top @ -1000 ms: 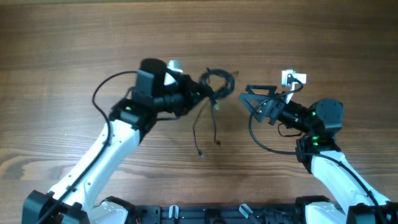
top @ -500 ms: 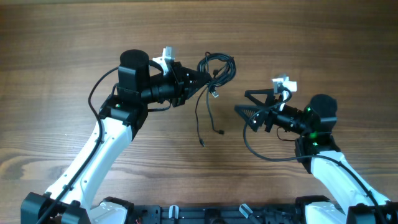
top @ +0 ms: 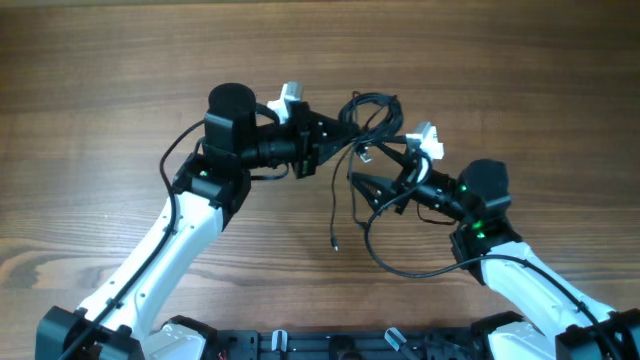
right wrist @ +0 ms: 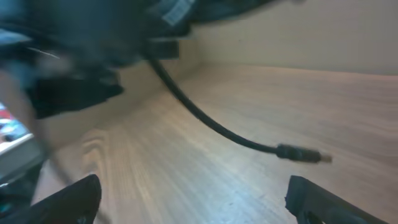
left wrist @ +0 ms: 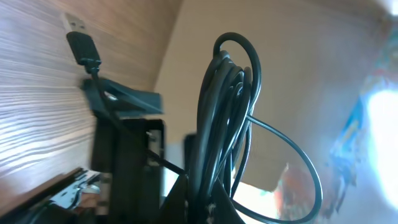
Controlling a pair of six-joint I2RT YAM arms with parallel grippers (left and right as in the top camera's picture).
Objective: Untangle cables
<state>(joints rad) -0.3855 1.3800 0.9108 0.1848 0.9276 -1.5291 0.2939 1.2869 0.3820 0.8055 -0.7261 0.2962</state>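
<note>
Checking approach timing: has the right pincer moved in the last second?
Yes. Right pincer, open, shifted left across the table, toward the cables.

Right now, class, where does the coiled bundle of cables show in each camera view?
Overhead: cable bundle upper centre, at the left claw tip.
Left wrist: cable bundle fills the centre, loops upright.
Right wrist: too blurred to tell; one trailing cord shows.
Shared landmark: the wooden table.
</note>
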